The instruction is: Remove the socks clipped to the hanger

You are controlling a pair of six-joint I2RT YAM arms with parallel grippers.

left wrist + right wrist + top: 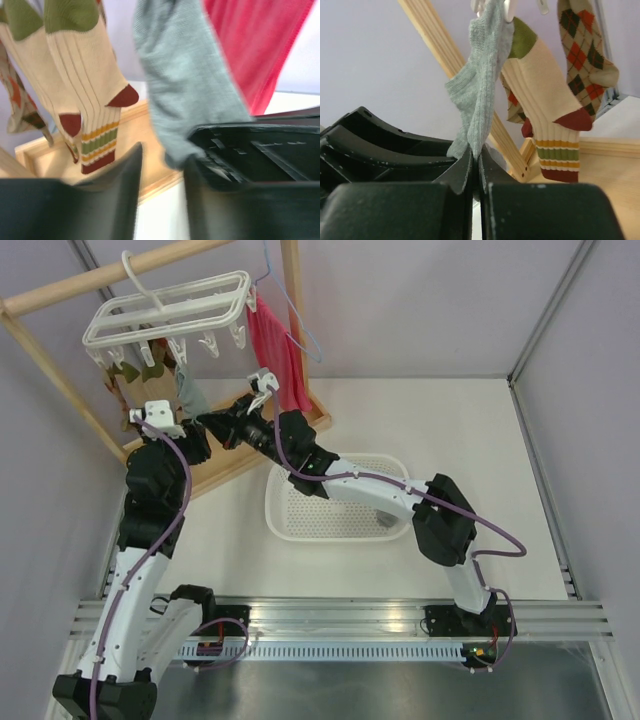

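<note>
The white hanger [170, 310] hangs from a wooden rail. Clipped under it are argyle socks [582, 55], cream ribbed socks [545, 115] with olive toes and red heels, and a grey sock [480, 85]. My right gripper [475, 152] is shut on the grey sock's lower end, which still hangs from its clip. In the top view the right gripper [204, 421] is just below the grey sock [190, 390]. My left gripper [164, 155] is open and empty, close beside the grey sock [190, 95] and the right gripper [250, 150]. The cream socks [95, 90] hang to its left.
A red cloth [275, 350] on a thin blue wire hanger [295, 315] hangs right of the white hanger. The wooden rack's base [230, 455] lies under the socks. A white mesh basket [290, 525] sits on the table under my right arm.
</note>
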